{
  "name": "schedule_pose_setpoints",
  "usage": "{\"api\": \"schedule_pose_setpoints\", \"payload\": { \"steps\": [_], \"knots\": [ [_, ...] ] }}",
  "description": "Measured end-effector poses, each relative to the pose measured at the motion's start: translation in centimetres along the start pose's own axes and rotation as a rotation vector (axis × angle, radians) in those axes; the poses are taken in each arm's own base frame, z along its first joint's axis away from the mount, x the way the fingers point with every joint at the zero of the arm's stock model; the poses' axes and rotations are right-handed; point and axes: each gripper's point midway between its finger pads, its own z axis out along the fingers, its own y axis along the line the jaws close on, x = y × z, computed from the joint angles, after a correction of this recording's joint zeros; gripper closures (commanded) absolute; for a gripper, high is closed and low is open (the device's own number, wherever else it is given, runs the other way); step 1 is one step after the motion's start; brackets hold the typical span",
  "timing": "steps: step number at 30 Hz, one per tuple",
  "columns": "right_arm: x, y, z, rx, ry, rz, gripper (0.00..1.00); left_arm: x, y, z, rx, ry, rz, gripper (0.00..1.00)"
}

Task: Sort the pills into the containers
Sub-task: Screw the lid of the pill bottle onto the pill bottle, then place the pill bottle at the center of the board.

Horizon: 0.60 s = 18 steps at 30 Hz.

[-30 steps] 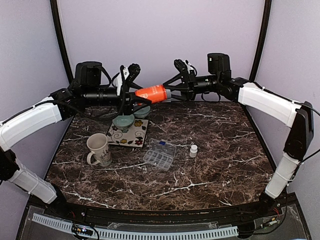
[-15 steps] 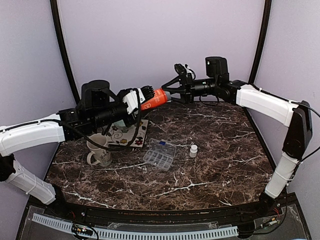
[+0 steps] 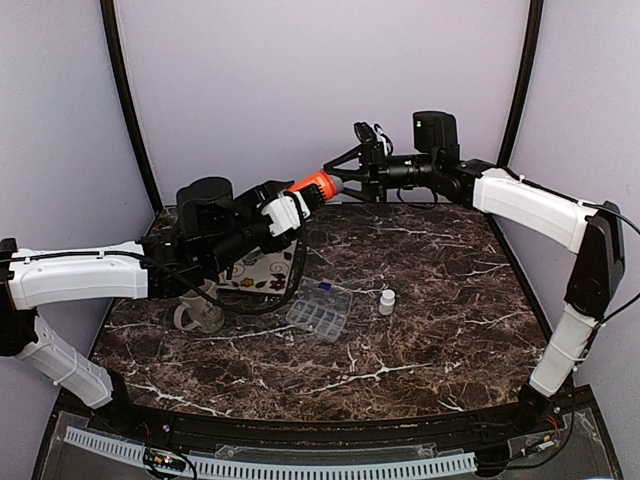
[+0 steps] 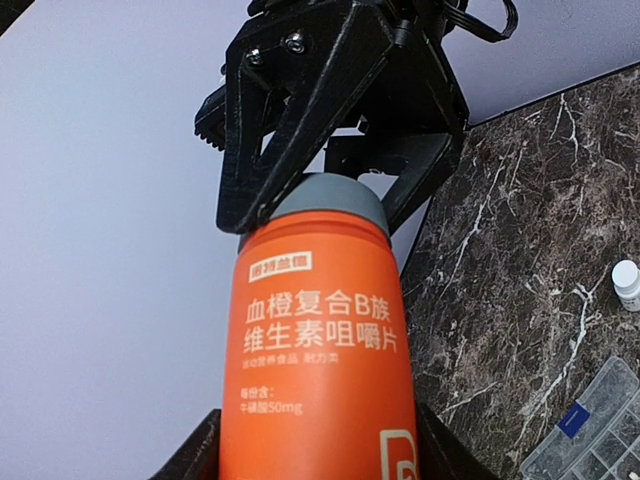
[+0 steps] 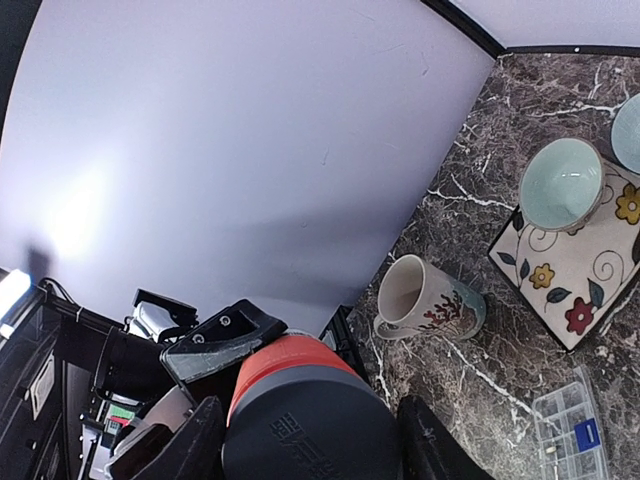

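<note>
An orange pill bottle (image 3: 312,186) with a grey cap (image 4: 325,200) hangs in the air over the table's back edge, tilted up to the right. My left gripper (image 3: 290,208) is shut on its orange body (image 4: 320,350). My right gripper (image 3: 338,180) is shut on the cap (image 5: 310,425), one finger on each side. The clear organiser box (image 3: 320,308) with its grid of containers lies flat at mid-table, a small blue piece in one cell; it also shows as a box (image 5: 570,435) in the right wrist view. No loose pills are in view.
A small white bottle (image 3: 387,301) stands right of the organiser. A cream mug (image 5: 425,297) stands upright at the left. A pale green bowl (image 5: 562,183) sits on a flowered mat (image 5: 575,270). My left arm spans the mug and mat.
My left arm has swung forward and lower, tipping the bottle's cap end up to the right. The right gripper stays at the cap. The bowls are now hidden behind the left arm in the top view.
</note>
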Motion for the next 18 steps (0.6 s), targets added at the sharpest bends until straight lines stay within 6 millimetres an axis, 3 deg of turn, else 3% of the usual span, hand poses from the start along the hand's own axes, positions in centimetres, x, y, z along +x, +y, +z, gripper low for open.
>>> {"api": "schedule_pose_setpoints", "payload": {
  "steps": [1,2,3,5,8,12,18],
  "knots": [
    [-0.1,0.0,0.0,0.001,-0.002,-0.002,1.00,0.0,0.0,0.0,-0.003,0.002,-0.002,0.55],
    [-0.1,0.0,0.0,0.002,-0.003,-0.004,1.00,0.0,0.0,0.0,-0.004,0.004,-0.005,0.34],
    [-0.1,0.0,0.0,0.003,-0.002,-0.004,1.00,0.0,0.0,0.0,-0.004,0.004,-0.008,0.27],
    [0.2,0.0,0.1,0.006,0.008,-0.010,1.00,-0.2,0.0,0.0,-0.001,-0.003,-0.018,0.24],
    [2.5,-0.4,1.8,0.020,0.071,0.015,1.00,-1.7,-0.2,0.0,0.020,-0.044,-0.041,0.23],
    [4.3,-1.5,2.4,0.053,0.126,0.047,1.00,-2.9,0.0,-0.2,0.040,-0.086,-0.094,0.23],
    [4.5,-2.6,1.9,0.093,0.133,0.059,1.00,-2.4,1.4,-0.7,0.025,-0.076,-0.158,0.22]
  ]
}}
